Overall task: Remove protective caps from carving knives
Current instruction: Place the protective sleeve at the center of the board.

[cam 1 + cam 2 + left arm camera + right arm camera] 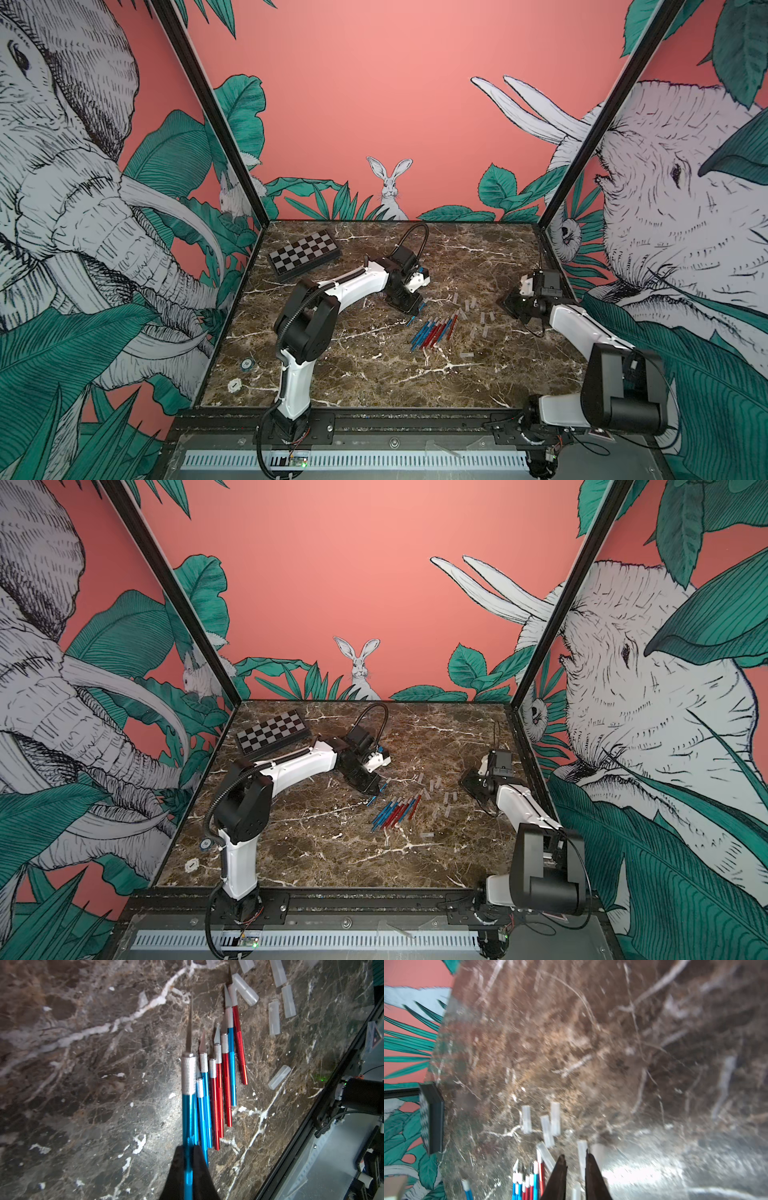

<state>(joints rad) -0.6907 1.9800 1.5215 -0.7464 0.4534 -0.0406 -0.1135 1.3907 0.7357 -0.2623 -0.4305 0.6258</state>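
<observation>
Left fingers (202, 1172) clamp the blue carving knife (188, 1105) between them.

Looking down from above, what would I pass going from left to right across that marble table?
Two small round discs → checkered board → left pincer gripping a blue knife → row of knives → loose clear caps → right pincer.

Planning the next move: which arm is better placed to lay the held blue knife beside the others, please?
Left: the left gripper grips the blue knife beside the row; right gripper hangs apart.
</observation>
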